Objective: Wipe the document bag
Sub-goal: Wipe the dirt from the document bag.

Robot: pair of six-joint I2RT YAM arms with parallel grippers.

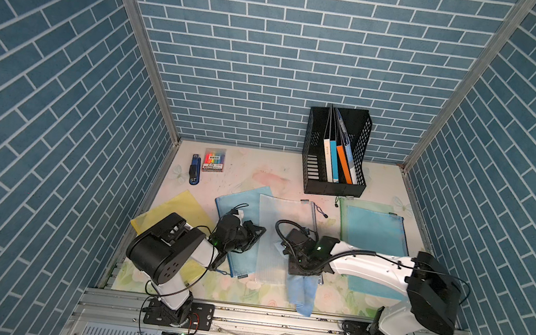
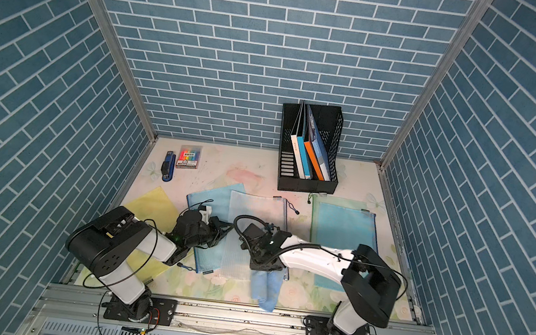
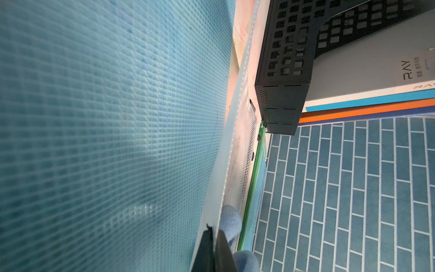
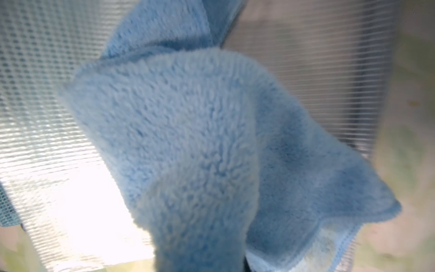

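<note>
Floral tabletop (image 1: 258,174) | left gripper (image 3: 213,232) pinching white mesh document bag (image 1: 283,219) edge | right gripper (image 1: 303,271) clamping blue cloth (image 1: 305,293) on it

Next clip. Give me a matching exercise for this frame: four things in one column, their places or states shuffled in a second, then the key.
1. blue stapler
2. black perforated file rack
3. fluffy light-blue cloth
4. white mesh document bag

A. edge pinched by the left gripper
B. clamped in the right gripper
C. beside the pack of coloured markers
D. holds standing books

Pairs: 1-C, 2-D, 3-B, 4-A
</note>
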